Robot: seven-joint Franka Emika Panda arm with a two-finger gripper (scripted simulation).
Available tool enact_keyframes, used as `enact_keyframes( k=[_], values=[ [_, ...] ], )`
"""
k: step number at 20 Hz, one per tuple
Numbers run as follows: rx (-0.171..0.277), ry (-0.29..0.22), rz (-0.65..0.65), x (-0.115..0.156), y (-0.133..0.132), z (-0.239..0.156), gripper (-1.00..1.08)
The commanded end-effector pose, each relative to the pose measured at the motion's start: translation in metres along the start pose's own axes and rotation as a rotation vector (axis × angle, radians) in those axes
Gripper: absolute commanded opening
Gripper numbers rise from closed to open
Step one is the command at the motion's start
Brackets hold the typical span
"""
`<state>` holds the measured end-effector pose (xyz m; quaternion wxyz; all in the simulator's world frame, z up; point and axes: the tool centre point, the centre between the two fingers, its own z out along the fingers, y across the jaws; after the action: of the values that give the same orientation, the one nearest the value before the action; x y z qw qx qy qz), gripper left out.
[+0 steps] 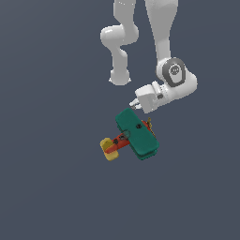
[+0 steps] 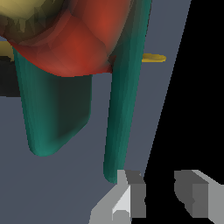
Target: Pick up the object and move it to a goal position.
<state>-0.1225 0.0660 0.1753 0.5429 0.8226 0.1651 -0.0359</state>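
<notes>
The object, a toy biplane (image 1: 136, 133) with teal wings, a red body and a yellow tail (image 1: 108, 149), lies on the dark grey floor (image 1: 51, 187) at the middle of the exterior view. My gripper (image 1: 134, 105) hangs just past the wing's far end, close to it and tilted. In the wrist view the teal wings (image 2: 124, 109) and red body (image 2: 87, 43) fill the picture, with the yellow propeller (image 2: 153, 57) poking out beside them. My gripper (image 2: 159, 194) is open; one finger (image 2: 131, 197) sits right by the wing's tip, and nothing is between the jaws.
The white arm (image 1: 161, 37) comes down from the top of the exterior view. Plain dark grey floor lies all around the plane.
</notes>
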Motion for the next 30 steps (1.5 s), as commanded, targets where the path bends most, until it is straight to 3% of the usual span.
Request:
enact_keyframes(
  k=[1, 8, 20, 30],
  values=[
    [-0.016, 0.005, -0.003, 0.003, -0.005, 0.005, 0.28],
    [-0.046, 0.021, -0.005, 0.004, -0.007, 0.003, 0.28],
    [-0.059, -0.001, 0.010, -0.001, -0.010, 0.015, 0.28],
    [-0.133, 0.039, 0.006, 0.002, -0.016, 0.012, 0.28]
  ],
)
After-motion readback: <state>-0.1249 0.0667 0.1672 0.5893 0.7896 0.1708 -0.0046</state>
